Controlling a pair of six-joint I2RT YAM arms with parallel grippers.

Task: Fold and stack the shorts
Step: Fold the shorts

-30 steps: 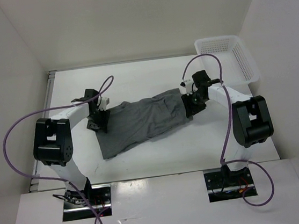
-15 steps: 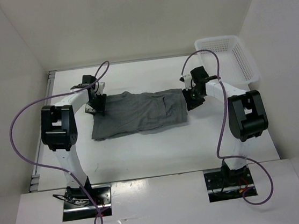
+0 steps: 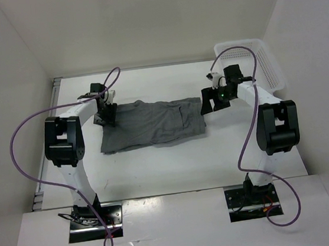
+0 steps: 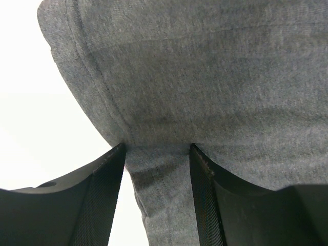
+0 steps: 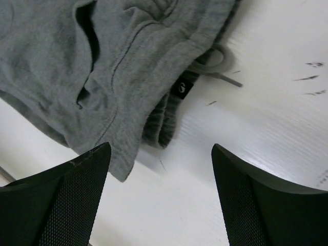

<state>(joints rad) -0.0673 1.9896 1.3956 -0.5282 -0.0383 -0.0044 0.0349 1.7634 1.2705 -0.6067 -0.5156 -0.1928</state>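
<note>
1. The grey shorts (image 3: pixel 153 124) are laid out flat across the middle of the white table (image 3: pixel 176 169), crosswise between the two arms, with the waistband end turned toward the right arm.
2. The left gripper (image 3: pixel 105 115) is set down on the far left corner of the shorts. In the left wrist view a ridge of grey cloth lies ungripped between its two black fingers (image 4: pixel 102 195) (the fabric puckers where it lies).
3. The right gripper (image 3: pixel 208 107) is held at the right end of the shorts. Its jaws are spread wide and nothing is gripped between them; bare table and the edge of the cloth are seen through the gap.
4. In the right wrist view the ribbed waistband (image 5: pixel 164 115) is seen doubled over at the edge, with a thin drawstring (image 5: pixel 215 64) trailing onto the table and a small black label (image 5: pixel 181 87) sewn beside it.
5. A white mesh basket (image 3: pixel 278 74) is placed at the far right corner of the table, well apart from the shorts.
</note>
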